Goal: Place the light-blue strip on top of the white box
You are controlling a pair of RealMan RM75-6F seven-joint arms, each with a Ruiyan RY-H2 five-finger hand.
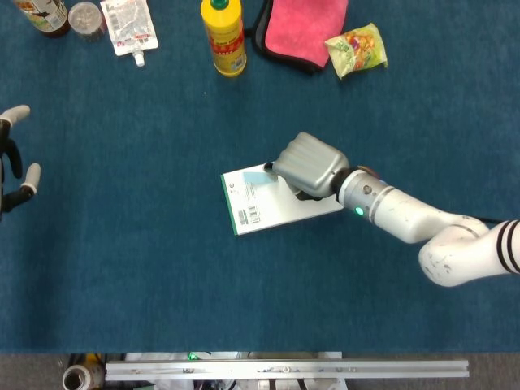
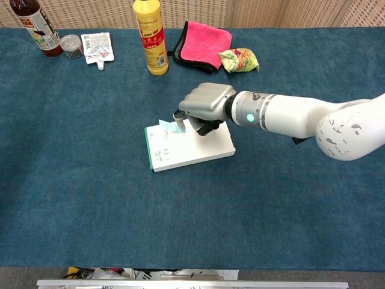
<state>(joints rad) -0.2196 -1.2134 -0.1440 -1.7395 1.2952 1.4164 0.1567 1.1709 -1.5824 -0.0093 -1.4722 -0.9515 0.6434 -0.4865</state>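
Note:
The white box (image 1: 276,203) (image 2: 189,147) lies flat mid-table, with a barcode near its left end. My right hand (image 1: 309,162) (image 2: 204,103) hovers over the box's far edge, fingers curled. Its fingertips pinch the light-blue strip (image 2: 169,126) (image 1: 257,169), which sticks out to the left over the box's far left corner. Whether the strip's free end touches the box I cannot tell. My left hand (image 1: 12,171) shows only at the left edge of the head view, fingers apart and holding nothing.
Along the far edge stand a yellow bottle (image 1: 223,36) (image 2: 150,39), a pink cloth (image 1: 307,28), a snack bag (image 1: 356,49), a white pouch (image 1: 128,28), a small jar (image 1: 84,15) and a dark bottle (image 1: 45,15). Blue cloth covers the table.

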